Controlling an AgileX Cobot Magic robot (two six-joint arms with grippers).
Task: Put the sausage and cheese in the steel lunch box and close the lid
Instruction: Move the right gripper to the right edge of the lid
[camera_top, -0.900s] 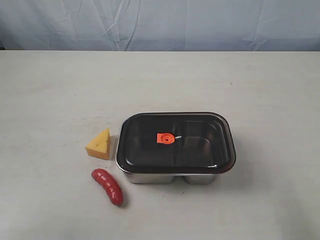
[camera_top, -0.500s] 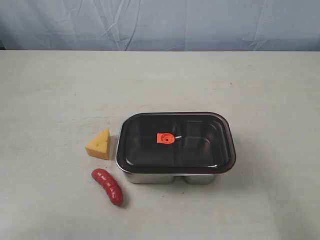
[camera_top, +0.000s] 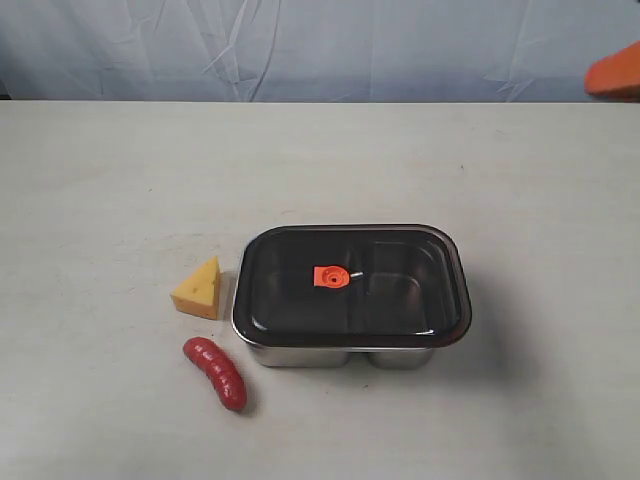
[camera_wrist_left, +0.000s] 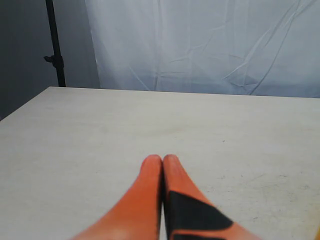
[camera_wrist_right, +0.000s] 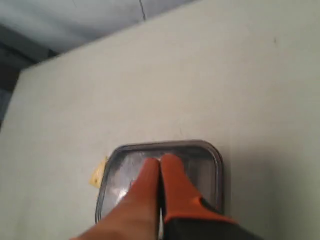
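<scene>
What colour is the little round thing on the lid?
Orange: the valve on the lid, clearest in the exterior view.

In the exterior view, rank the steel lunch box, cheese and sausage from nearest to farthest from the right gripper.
1. steel lunch box, centre; right gripper at upper right.
2. cheese, left of box, and sausage, front left: too close to call.

A pale table (camera_top: 120, 160) bears a steel lunch box (camera_top: 300, 356) near its middle. A yellow cheese (camera_top: 198, 290) wedge sits just beside the box at nine o'clock, and a red sausage (camera_top: 215, 373) lies at seven o'clock.
</scene>
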